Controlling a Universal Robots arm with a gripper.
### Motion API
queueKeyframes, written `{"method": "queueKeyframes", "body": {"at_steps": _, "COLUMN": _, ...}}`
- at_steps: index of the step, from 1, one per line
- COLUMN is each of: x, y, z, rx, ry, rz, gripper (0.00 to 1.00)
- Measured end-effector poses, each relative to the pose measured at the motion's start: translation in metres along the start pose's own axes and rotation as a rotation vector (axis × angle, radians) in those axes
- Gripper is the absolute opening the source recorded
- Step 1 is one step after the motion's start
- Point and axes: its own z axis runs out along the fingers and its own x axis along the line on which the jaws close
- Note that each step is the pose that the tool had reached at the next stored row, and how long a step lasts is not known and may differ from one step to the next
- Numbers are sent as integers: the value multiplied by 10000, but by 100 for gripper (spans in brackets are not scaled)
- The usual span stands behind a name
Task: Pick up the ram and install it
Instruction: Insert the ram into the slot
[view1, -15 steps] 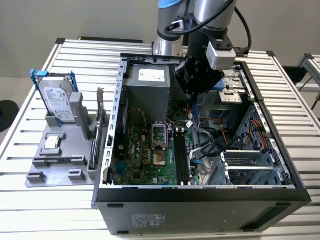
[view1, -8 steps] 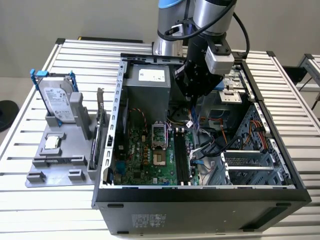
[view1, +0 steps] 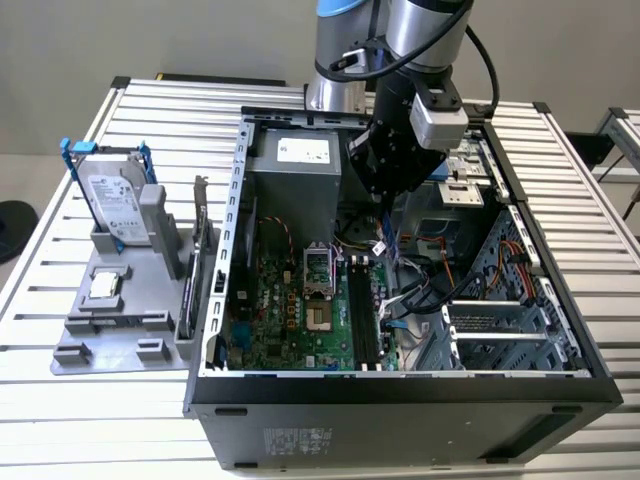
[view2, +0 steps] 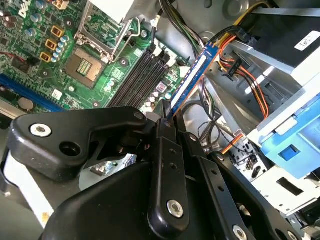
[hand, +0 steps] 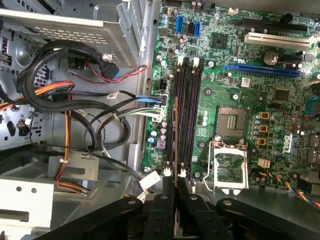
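On the exterior view's left, a grey holder (view1: 120, 300) on the slatted desk (view1: 60, 420) carries a silver hard drive (view1: 112, 205) in a blue frame. Right of it lies the open computer case (view1: 400, 395), with the green motherboard (view1: 295, 310) on its floor. The arm (view1: 400, 40) reaches down from above the case's rear, its wrist inside the case over the cables (view1: 420, 290). The claw (view2: 167, 117) is closed on the ram (view2: 192, 80), pinching its near end between dark fingers (view2: 170, 165). The ram is held edge-on: in the second wrist view a slim blue-edged strip with an orange side, slanting away from the claw above the black memory slots (view2: 145, 75); in the first wrist view a thin line (hand: 175, 145) running alongside those slots (hand: 187, 115), beside the empty processor socket (hand: 231, 125).
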Motion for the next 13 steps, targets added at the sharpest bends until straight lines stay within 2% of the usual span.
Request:
{"method": "queueKeyframes", "body": {"at_steps": 8, "x": 0, "y": 1, "z": 1, "rx": 14, "ry": 1, "rz": 4, "gripper": 0}}
{"method": "queueKeyframes", "body": {"at_steps": 13, "x": -1, "y": 20, "z": 18, "rx": 17, "ry": -10, "rz": 218, "gripper": 0}}
